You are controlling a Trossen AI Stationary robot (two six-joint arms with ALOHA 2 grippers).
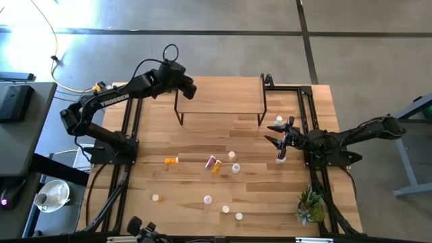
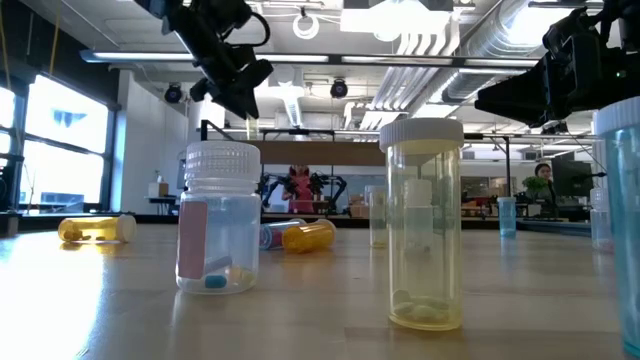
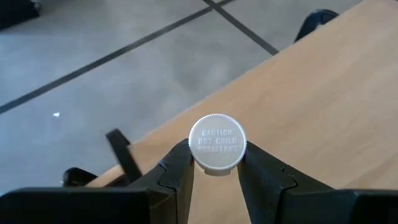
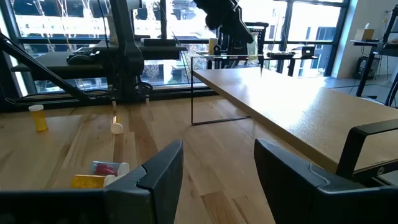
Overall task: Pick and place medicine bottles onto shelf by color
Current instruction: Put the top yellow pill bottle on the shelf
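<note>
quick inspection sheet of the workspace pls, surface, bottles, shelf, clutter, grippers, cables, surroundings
surface: wooden table, bare apart from the listed items
bottles: scattered loose on the table in front of the shelf, some lying like the orange bottle, some upright
shelf: top bare
clutter: small plant at the table's near right corner
grippers: left gripper over the shelf's left end, shut on a white-capped bottle; right gripper open, right of the shelf
cables: yellow cable on the floor
surroundings: grey floor

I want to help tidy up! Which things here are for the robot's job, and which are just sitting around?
For the job:
- medicine bottles scattered on the table
- the shelf
- the white-capped bottle the left gripper holds over the shelf

Just lying about:
- small potted plant at the table's corner
</note>
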